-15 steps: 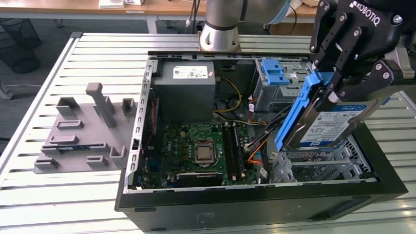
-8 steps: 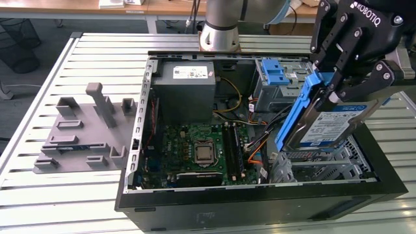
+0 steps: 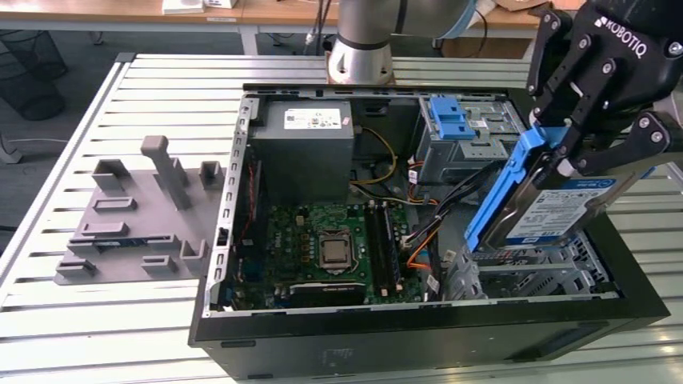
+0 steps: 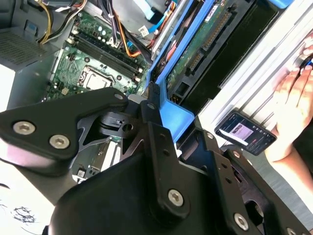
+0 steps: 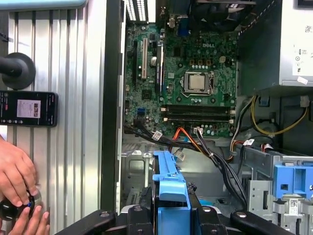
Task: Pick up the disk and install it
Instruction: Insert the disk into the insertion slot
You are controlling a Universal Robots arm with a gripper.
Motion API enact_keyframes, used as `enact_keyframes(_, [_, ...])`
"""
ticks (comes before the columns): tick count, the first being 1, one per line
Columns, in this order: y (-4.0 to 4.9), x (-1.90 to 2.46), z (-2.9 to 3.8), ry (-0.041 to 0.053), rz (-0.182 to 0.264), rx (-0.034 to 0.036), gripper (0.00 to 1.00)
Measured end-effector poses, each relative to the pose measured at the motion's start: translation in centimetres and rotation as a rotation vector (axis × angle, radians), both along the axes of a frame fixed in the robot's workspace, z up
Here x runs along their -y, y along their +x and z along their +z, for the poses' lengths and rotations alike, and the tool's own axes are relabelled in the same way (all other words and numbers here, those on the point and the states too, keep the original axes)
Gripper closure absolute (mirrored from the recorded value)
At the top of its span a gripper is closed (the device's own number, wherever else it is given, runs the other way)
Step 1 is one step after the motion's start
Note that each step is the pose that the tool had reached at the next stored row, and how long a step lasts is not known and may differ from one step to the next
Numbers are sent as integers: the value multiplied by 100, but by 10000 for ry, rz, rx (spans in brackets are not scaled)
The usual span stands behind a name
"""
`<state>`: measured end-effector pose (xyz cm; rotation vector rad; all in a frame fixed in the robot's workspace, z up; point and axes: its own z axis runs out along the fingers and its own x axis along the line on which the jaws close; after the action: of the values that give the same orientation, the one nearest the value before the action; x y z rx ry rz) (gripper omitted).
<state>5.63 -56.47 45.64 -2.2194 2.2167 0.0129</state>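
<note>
One high outside camera, two close ones riding behind the gripper (image 3: 597, 156).
The exterior view looks down at a slant on the open computer case (image 3: 427, 340) on the slatted surface (image 3: 85, 320), from mid range, the arm's base (image 3: 361, 48) at the far side. Both wrist views look down close along the held disk (image 5: 172, 188) into the case, from different angles; all three share the motherboard (image 3: 320, 240), and both wrist views share a phone (image 5: 29, 108).

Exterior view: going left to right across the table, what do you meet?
Grey moulded fixture → motherboard inside the open computer case → orange cables → the disk, held tilted over the drive cage by the end effector.
</note>
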Motion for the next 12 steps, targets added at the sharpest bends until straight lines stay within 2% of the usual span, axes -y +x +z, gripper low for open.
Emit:
enact_keyframes(7, [86,5,-63,0,0,0,64])
enact_keyframes(12, [113,13,-102,0,-22,0,64])
